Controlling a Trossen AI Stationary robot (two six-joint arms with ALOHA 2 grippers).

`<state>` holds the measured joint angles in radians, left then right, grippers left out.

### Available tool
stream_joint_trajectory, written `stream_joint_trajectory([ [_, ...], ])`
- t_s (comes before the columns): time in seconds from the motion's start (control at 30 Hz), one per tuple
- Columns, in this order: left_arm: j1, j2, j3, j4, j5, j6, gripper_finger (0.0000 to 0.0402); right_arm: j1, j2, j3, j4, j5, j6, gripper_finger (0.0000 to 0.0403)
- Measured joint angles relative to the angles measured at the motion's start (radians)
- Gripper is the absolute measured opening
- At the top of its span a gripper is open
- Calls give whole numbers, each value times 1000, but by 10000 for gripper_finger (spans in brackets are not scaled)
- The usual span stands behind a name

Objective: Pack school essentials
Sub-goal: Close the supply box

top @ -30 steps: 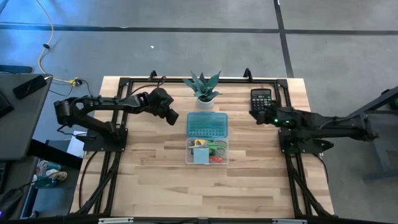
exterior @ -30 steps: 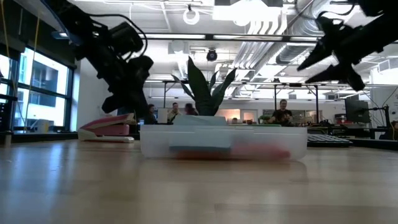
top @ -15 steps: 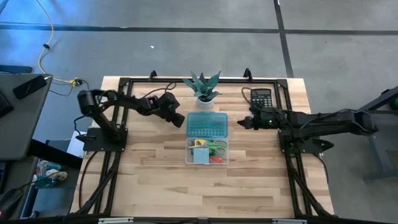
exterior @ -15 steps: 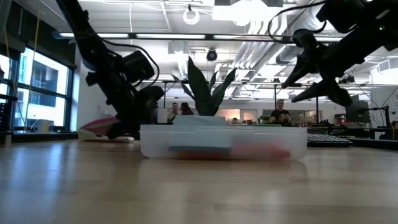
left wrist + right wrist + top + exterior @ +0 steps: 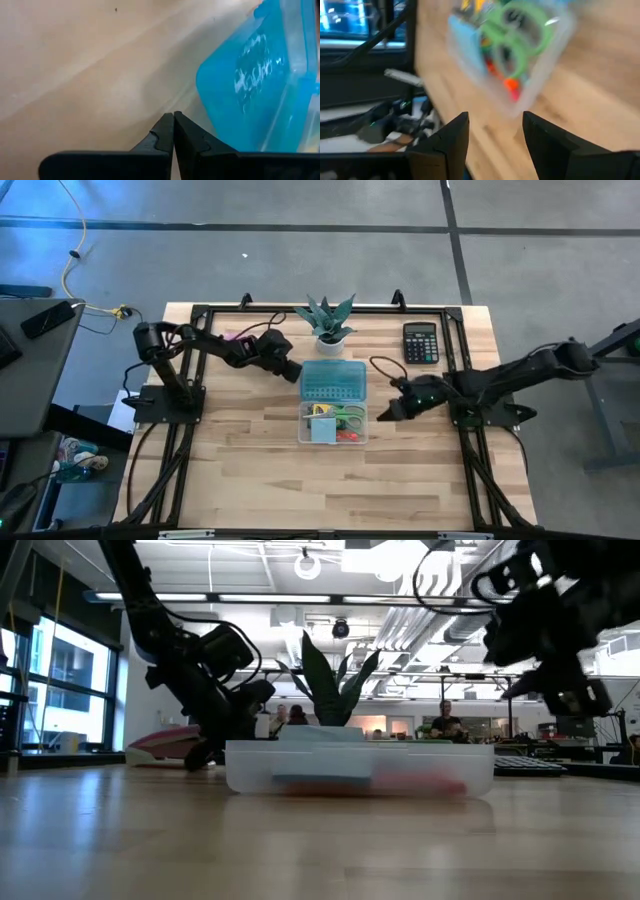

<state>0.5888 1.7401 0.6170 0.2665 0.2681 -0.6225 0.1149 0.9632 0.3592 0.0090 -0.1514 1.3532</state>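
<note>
Bright overhead light; blurred right-wrist view

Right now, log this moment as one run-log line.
left gripper: jaws shut, empty, at blue lid | right gripper: jaws open, beside clear box | scissors, notepad inside | lid open

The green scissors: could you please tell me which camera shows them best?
The right wrist view: the scissors look large in it, though blurred. The high view shows them small in the clear box; the low and left wrist views don't show them.
</note>
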Motion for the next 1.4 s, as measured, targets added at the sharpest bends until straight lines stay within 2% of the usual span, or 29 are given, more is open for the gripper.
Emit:
stream_joint_trajectory([
  [0.23, -8, 8, 25, 57, -38, -15, 0, 206, 64, 0, 119, 157, 125, 174],
  [0.37, -8, 35, 53, 52, -55, -14, 0, 293, 166, 0, 236, 230, 158, 174],
  [0.63, -18, 65, 92, 20, -66, -20, 0, 397, 400, 7, 476, 301, 228, 174],
  [0.9, -18, 65, 92, 22, -57, 22, 0, 450, 631, 162, 506, 377, 238, 174],
  [1.07, -18, 64, 92, 31, 0, 38, 0, 441, 759, 251, 503, 471, 246, 174],
  [1.4, -18, 64, 92, 61, 55, 113, 0, 425, 871, 359, 449, 563, 329, 174],
])
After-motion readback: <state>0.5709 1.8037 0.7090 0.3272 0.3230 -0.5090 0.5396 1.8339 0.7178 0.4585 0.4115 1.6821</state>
